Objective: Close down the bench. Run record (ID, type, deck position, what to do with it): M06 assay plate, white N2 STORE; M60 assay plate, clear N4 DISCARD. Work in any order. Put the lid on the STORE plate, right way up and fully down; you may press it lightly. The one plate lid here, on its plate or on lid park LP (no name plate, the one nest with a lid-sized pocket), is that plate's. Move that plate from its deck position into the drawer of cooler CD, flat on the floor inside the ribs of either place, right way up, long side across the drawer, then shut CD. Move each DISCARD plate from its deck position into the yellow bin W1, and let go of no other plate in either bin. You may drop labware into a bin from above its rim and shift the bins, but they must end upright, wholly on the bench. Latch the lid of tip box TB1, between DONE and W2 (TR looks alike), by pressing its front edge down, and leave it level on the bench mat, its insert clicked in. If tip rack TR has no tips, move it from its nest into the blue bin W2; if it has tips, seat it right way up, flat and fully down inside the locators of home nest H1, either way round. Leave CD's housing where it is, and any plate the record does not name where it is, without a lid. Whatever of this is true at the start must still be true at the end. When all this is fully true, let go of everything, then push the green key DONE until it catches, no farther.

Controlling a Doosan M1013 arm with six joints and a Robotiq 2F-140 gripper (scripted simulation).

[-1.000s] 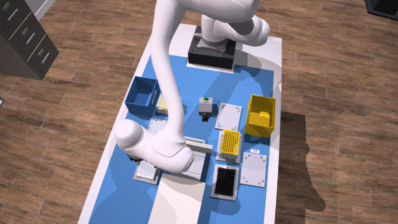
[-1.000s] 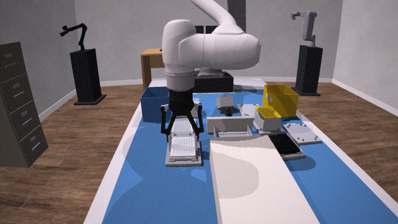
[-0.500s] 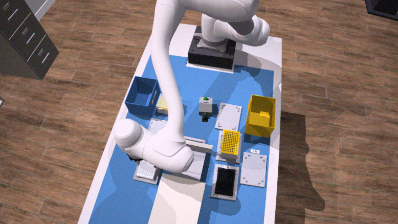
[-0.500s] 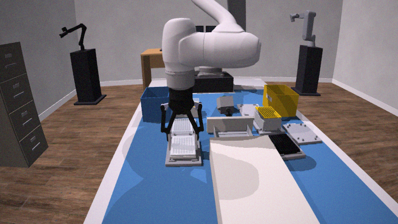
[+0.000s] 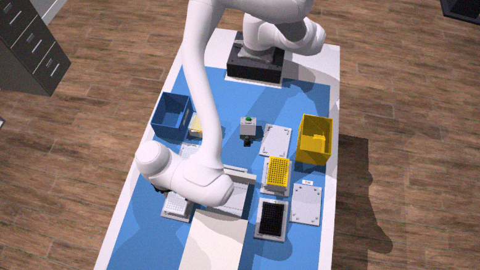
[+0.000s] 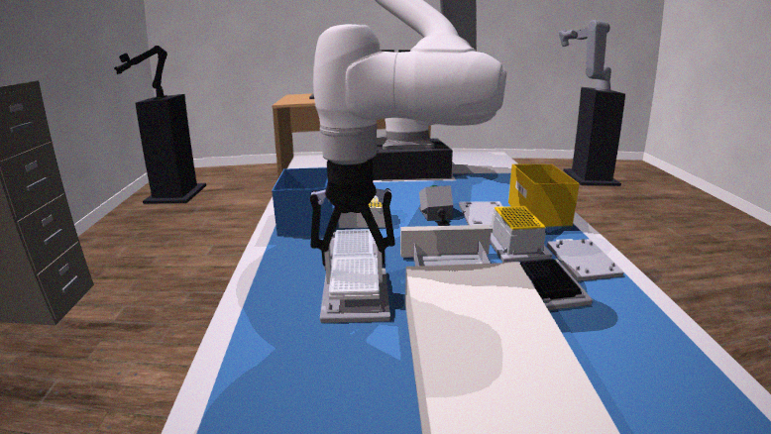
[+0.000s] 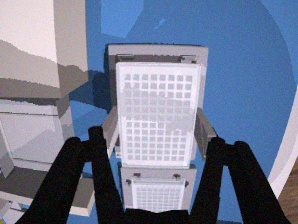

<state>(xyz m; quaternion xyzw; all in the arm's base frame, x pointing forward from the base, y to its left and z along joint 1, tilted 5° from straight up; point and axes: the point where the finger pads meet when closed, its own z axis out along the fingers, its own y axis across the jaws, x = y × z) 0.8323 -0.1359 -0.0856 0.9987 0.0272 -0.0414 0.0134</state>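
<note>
The white assay plate (image 6: pixel 353 275) is held just above its grey nest (image 6: pixel 356 311) at the left front of the mat. It also shows in the wrist view (image 7: pixel 158 112) and in the top view (image 5: pixel 175 203). A thin cover seems to lie over its wells. My gripper (image 6: pixel 353 251) points straight down and is shut on the plate's long sides, toward its rear end; the finger pads show in the wrist view (image 7: pixel 156 143). In the top view the arm hides the gripper. A second white plate (image 7: pixel 156 196) sits on the nest just behind. Cooler CD (image 6: pixel 439 240) has its drawer (image 6: pixel 450 260) pulled open.
The blue bin (image 5: pixel 171 115) and tip box TB1 (image 5: pixel 195 124) stand behind the plate. The DONE key (image 5: pixel 248 118), an empty flat nest (image 5: pixel 275 140), tip rack TR (image 5: pixel 277 171), a black plate (image 5: pixel 271 218), nest H1 (image 5: pixel 305 203) and the yellow bin (image 5: pixel 314 139) lie to the right. A long pale board (image 5: pixel 215 241) runs forward.
</note>
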